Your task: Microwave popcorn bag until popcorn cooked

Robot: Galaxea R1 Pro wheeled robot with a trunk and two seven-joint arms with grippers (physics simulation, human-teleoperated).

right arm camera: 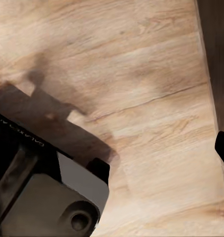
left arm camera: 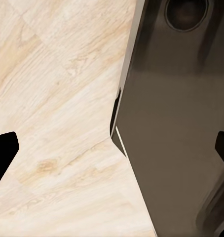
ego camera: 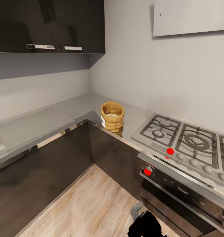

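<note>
The popcorn bag (ego camera: pixel 112 117), a tan sack with a rolled rim and a white label, stands upright on the grey countertop (ego camera: pixel 75 107) near the inner corner, just left of the hob. Pale popcorn (ego camera: pixel 112 115) bits show inside its mouth. The microwave is out of view. My left gripper (left arm camera: pixel 112 148) hangs open over the wooden floor beside a dark part of my own base, its black fingertips (left arm camera: pixel 4 152) at the picture's two sides. My right gripper (right arm camera: pixel 112 153) also points at the floor and looks open, with one black fingertip (right arm camera: pixel 223 148) showing at the edge. Both are far below the bag.
A gas hob (ego camera: pixel 186 140) with red-marked knobs sits right of the bag, above a dark built-in oven (ego camera: pixel 177 191). Dark cabinet fronts (ego camera: pixel 42 168) form an L around the wooden floor (ego camera: pixel 88 207). Dark wall cabinets (ego camera: pixel 49 26) hang over the left counter. Part of my arm (ego camera: pixel 143 223) shows low down.
</note>
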